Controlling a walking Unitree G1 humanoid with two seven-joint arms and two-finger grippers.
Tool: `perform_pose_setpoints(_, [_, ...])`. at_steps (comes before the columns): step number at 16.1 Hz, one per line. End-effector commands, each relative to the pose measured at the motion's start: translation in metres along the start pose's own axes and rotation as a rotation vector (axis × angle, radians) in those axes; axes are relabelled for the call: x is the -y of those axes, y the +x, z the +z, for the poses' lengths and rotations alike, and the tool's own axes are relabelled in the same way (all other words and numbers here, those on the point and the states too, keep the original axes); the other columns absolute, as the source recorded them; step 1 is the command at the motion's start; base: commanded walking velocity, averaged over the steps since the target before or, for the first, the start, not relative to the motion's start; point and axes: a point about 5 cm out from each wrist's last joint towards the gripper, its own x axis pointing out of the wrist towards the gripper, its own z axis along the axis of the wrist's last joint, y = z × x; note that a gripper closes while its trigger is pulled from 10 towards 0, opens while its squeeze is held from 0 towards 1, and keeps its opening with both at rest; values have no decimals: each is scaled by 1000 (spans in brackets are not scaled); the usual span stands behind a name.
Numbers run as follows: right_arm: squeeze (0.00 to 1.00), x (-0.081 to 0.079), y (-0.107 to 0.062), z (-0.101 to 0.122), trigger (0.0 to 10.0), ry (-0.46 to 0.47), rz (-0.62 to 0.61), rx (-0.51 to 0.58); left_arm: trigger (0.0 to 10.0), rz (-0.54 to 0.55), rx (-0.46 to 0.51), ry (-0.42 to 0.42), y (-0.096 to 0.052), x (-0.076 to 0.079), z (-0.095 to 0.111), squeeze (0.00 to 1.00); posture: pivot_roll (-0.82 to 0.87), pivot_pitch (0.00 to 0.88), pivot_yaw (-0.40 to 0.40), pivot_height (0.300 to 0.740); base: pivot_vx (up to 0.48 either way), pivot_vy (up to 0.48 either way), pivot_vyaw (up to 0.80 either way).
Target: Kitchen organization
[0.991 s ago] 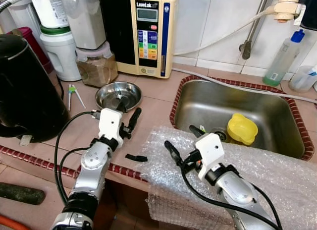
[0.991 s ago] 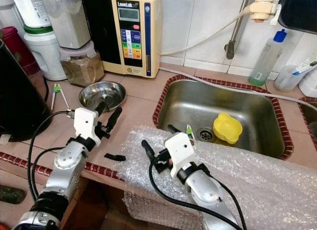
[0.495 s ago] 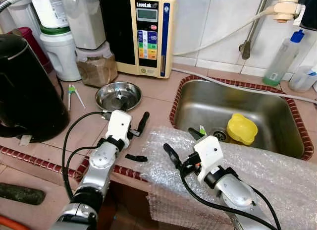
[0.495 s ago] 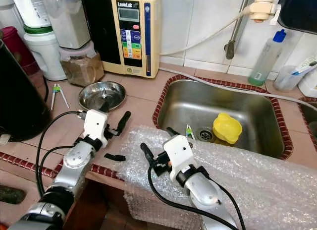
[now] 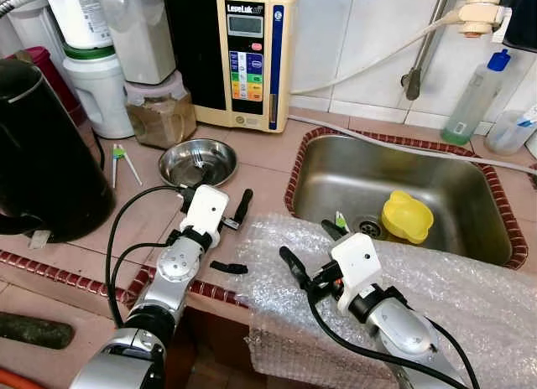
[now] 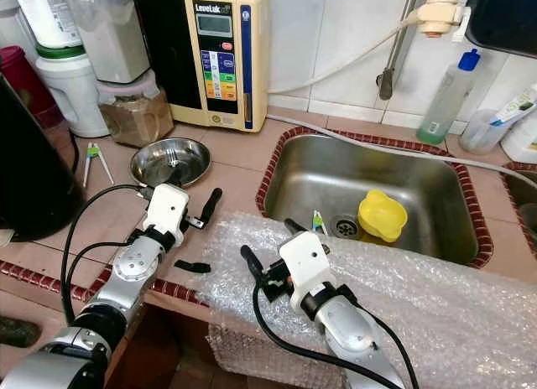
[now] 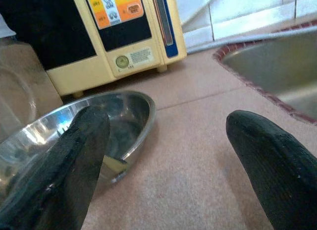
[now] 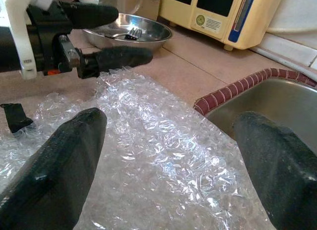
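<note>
Left gripper [image 5: 220,204]: jaws wide, empty, centre-left of frame.
Bowl [image 5: 198,161]: just above them, nearer this arm.
Right gripper [image 5: 309,248]: jaws wide, over bubble wrap [image 5: 436,280].

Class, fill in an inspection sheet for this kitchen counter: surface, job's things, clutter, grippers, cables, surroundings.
Surface: tiled counter, bubble wrap over its front edge.
Job's things: steel bowl holding a fork; yellow cup in sink.
Clutter: black scrap; tongs near kettle.
Grippers: left gripper open beside the bowl; right gripper open over the wrap.
Cables: black leads on both arms; white hose on wall.
Surroundings: water purifier, jars, bottle.
</note>
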Motion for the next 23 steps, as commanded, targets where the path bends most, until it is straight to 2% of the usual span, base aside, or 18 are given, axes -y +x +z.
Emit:
perform_pose_setpoints(1, [1000,-1,-1,7,10000,-7,2,23,10000,9,-36,-1,2,-3,-3,0,7,0,13,740,0,0,0])
perform_pose_setpoints(7, [1000,-2,-2,7,10000,-6,-4,21,10000,68,-115,-50,6,-15,-7,0,2,0,19,740,0,0,0])
perform_pose_setpoints(10, [1000,-3,-2,7,10000,-4,-8,20,9020,82,-123,-66,8,-18,-6,0,3,0,23,740,0,0,0])
perform_pose_setpoints(11, [1000,-2,-2,7,10000,-4,-10,20,4745,87,-126,-73,9,-20,-6,0,4,0,23,740,0,0,0])
perform_pose_setpoints(12, [1000,-1,-2,7,10000,-4,-12,21,4353,91,-129,-75,9,-21,-6,0,4,0,23,740,0,0,0])
perform_pose_setpoints(13, [1000,-1,-2,7,10000,-5,-13,22,1647,94,-131,-79,9,-22,-6,0,6,0,24,740,0,0,0])
perform_pose_setpoints(14, [1000,-2,-1,7,10000,-5,-13,22,0,95,-131,-83,9,-23,-6,0,9,0,24,740,0,0,0])
perform_pose_setpoints(21, [996,-2,1,6,10000,-3,-16,24,0,98,-136,-107,8,-27,-7,0,20,0,30,740,0,0,0])
perform_pose_setpoints(23, [945,-3,2,6,10000,-2,-14,24,0,94,-136,-109,8,-27,-7,0,24,0,30,740,0,0,0])
